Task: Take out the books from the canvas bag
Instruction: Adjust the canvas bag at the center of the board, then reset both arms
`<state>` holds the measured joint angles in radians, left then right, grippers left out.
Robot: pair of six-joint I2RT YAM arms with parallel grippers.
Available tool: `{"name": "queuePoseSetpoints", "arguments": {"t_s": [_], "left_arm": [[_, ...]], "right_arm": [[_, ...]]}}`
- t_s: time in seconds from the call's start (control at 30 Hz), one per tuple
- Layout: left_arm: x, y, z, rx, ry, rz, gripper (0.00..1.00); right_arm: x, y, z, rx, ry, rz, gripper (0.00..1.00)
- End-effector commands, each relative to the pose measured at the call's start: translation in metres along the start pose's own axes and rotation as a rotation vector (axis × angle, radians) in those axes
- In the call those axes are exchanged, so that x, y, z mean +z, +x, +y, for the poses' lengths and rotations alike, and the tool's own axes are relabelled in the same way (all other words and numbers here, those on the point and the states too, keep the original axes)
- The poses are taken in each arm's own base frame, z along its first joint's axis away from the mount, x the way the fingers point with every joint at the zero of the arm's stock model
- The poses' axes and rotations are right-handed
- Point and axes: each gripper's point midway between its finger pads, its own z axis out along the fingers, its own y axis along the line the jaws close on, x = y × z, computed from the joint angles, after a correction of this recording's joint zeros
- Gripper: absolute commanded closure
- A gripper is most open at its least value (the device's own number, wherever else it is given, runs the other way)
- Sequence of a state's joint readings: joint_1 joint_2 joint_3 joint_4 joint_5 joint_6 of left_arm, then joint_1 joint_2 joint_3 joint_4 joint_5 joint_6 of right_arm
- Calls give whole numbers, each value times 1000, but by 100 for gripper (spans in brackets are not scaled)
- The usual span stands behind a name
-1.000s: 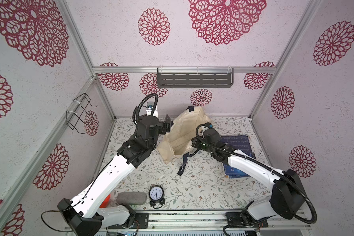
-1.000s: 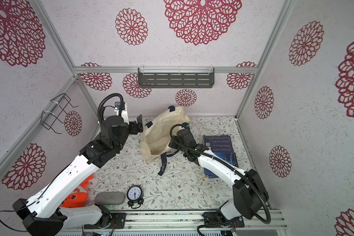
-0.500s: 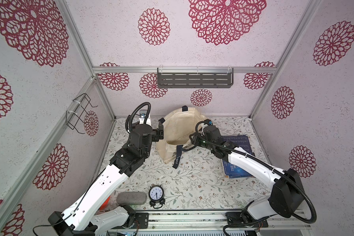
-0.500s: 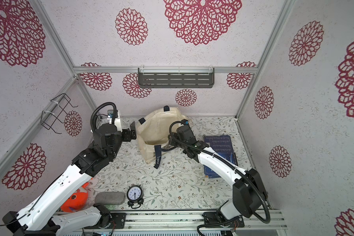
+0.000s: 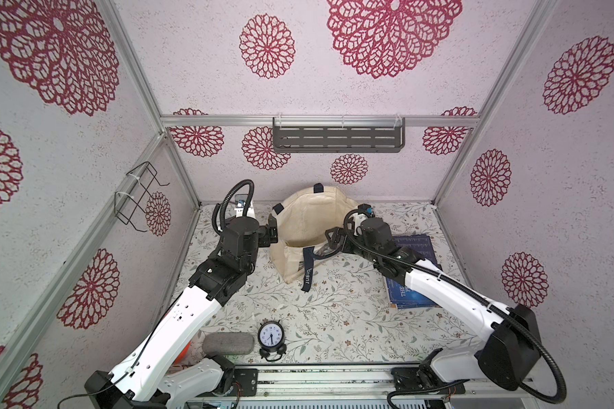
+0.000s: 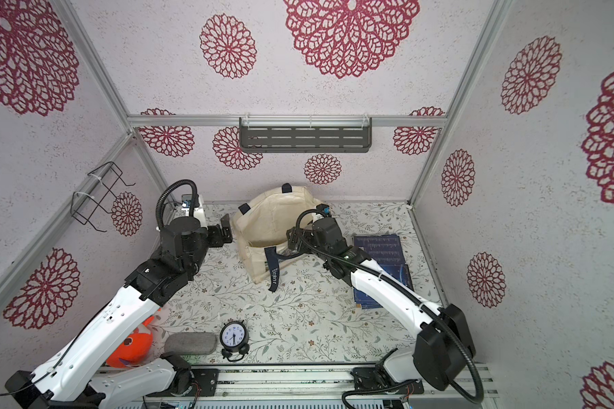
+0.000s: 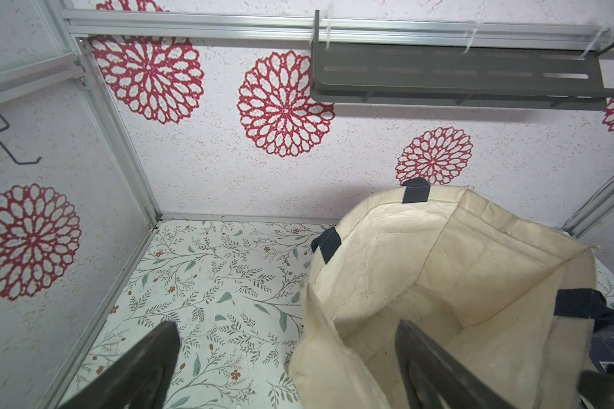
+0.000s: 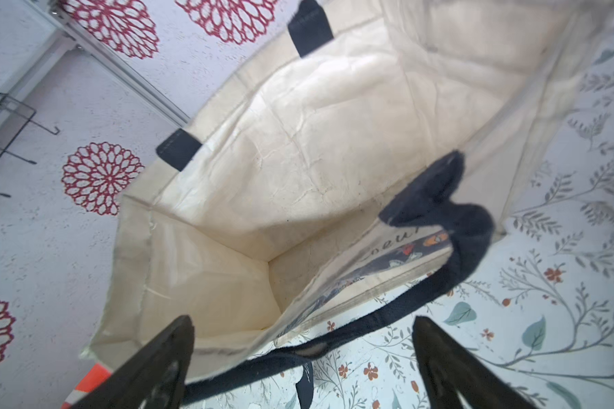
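On canvas bag (image 5: 309, 226) strap (image 5: 308, 272), pale lettering; on book (image 5: 397, 299), "THE"

We are finding the books (image 5: 413, 248) lying right of the canvas bag (image 5: 309, 219) and the clock (image 5: 271, 336) standing before it (well apart).

Bright, even light, soft shadows; wrist views blur up close, edges warped.
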<state>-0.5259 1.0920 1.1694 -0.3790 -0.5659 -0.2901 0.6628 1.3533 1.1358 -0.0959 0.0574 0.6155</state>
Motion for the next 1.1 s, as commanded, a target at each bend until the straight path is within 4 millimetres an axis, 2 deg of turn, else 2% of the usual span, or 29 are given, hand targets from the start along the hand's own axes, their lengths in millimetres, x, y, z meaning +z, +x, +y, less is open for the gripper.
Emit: {"name": "queuePoseSetpoints", "arguments": {"t_s": [0.0,0.1,0.2,0.27,0.37,0.43,0.5,0.6,0.7,0.87,1.07], "left_arm": [[-8,-13,9,-98,12,-54,2],[-10,-17,24,-166,-4,-79,2],[-14,-16,47,-219,-40,-103,2],[-18,-12,65,-235,-89,-118,2],[-24,4,104,-283,-238,-134,2],[-26,17,126,-313,-311,-136,2],[-26,31,145,-335,-369,-133,2],[-22,56,169,-364,-444,-100,2],[-15,81,187,-386,-500,-65,2],[10,118,194,-364,-514,-9,2],[35,148,194,-288,-525,96,2]], "right_arm": [[-29,-39,17,-89,-51,-143,1],[-43,-52,16,-131,-36,-182,1],[-62,-67,0,-166,27,-252,1],[-75,-78,-23,-177,103,-310,1],[-98,-92,-80,-107,269,-411,1],[-115,-92,-114,-63,357,-483,1],[-132,-89,-143,-41,452,-560,1],[-146,-77,-172,-60,564,-661,1],[-150,-60,-198,-66,662,-684,1],[-152,-25,-249,-145,883,-646,1],[-135,-6,-273,-250,954,-573,1]]}}
